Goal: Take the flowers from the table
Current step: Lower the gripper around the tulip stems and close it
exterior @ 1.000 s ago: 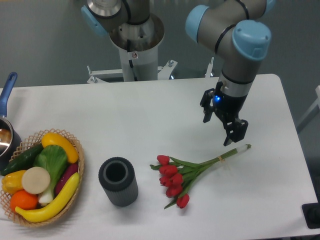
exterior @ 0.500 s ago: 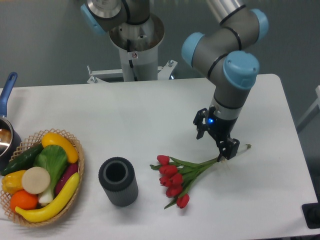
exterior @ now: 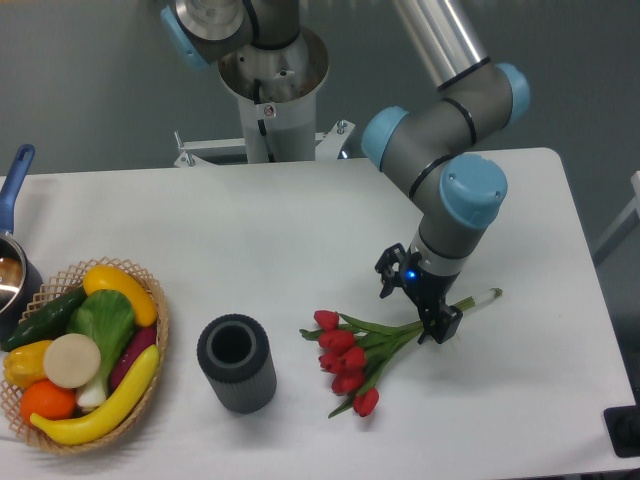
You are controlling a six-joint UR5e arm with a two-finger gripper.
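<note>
The flowers (exterior: 347, 360), a bunch of red tulips with green leaves, lie flat on the white table (exterior: 250, 230). Their tied stems run up and right to a pale tip (exterior: 488, 295). My gripper (exterior: 413, 305) is low over the stems, just right of the leaves. Its jaws are open. The far finger is clear of the stems, but I cannot tell whether the near finger touches them, or whether they are between the fingers yet.
A dark grey cylinder vase (exterior: 236, 362) stands left of the tulips. A wicker basket (exterior: 152, 296) of vegetables sits at the front left, with a pot (exterior: 12, 270) with a blue handle behind it. The robot base (exterior: 270, 90) is at the back.
The gripper has moved down and to the left, from above the stem tip to low over the stems near the leaves. The flowers have not moved.
</note>
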